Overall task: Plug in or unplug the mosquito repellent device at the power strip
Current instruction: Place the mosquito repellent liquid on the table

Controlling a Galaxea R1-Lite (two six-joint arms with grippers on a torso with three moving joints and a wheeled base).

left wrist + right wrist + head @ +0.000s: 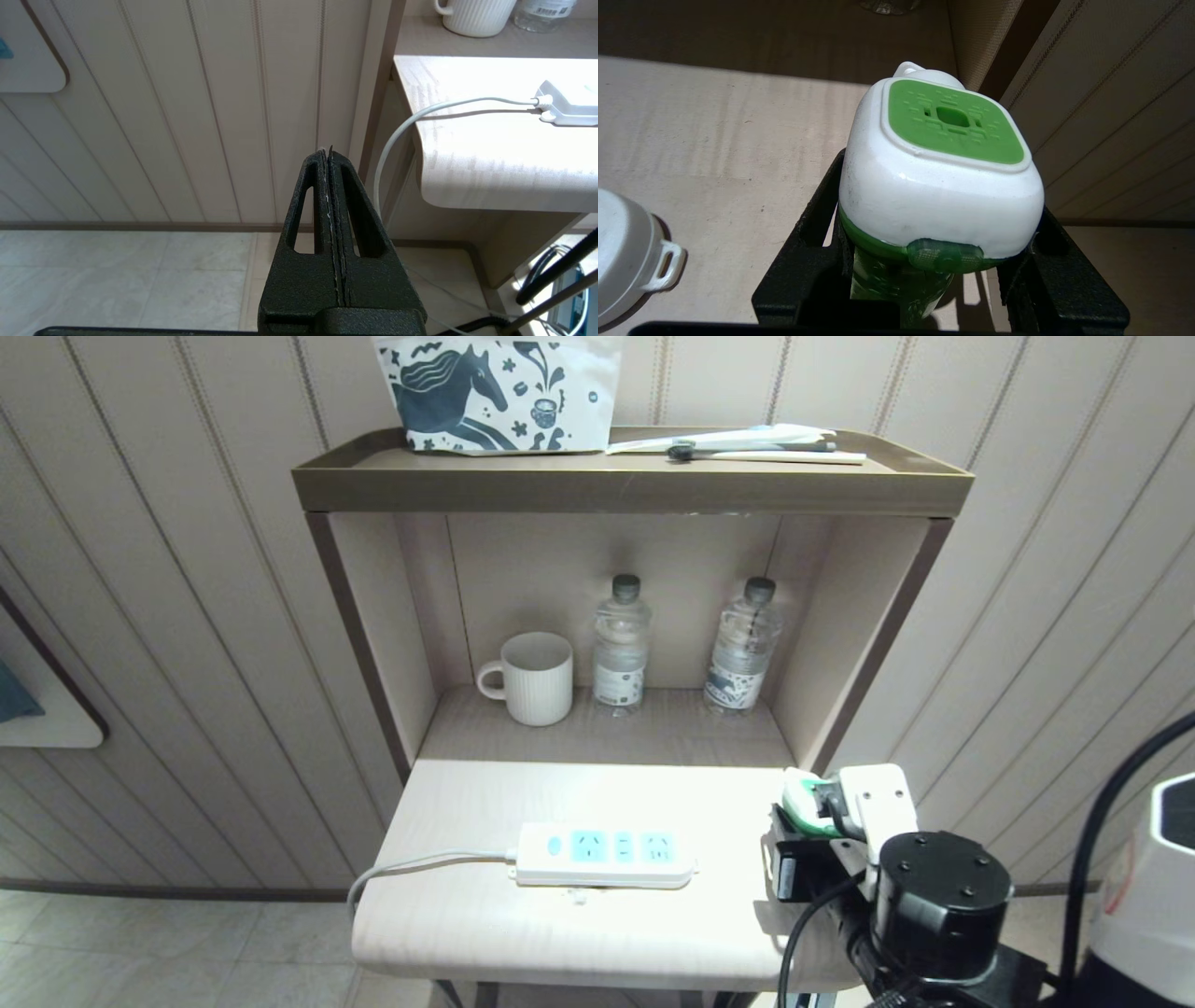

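1. Right gripper: black, two-fingered, over the right end of the pale wood-grain shelf board. Its fingers are clamped on either side of the mosquito repellent device.
2. Mosquito repellent device: a white rounded-square plastic head with a green vented centre panel, joined below to a clear green liquid bottle. It sits between the black fingers, which grip it at the green bottle just under the white head; in the head view it shows by the board's right edge, well apart from the power strip.
3. Power strip: a long white rectangular plastic strip with light-blue socket panels and a blue oval button, lying flat near the front middle of the board. Nothing is plugged into its sockets. Its grey-white cord runs off the strip's left end and drops over the board's left edge.
4. Left gripper: black, fingers pressed together with nothing between them, low beside the panelled wall to the left of the board, above the tiled floor.
5. Recessed back shelf: a white ribbed ceramic mug at left and two clear plastic water bottles with dark caps to its right.
6. Brown top tray: a white bag printed with a dark blue horse and several white packets.
7. The power strip's white right end, with a small loop tab, rests on the board beside the right gripper.
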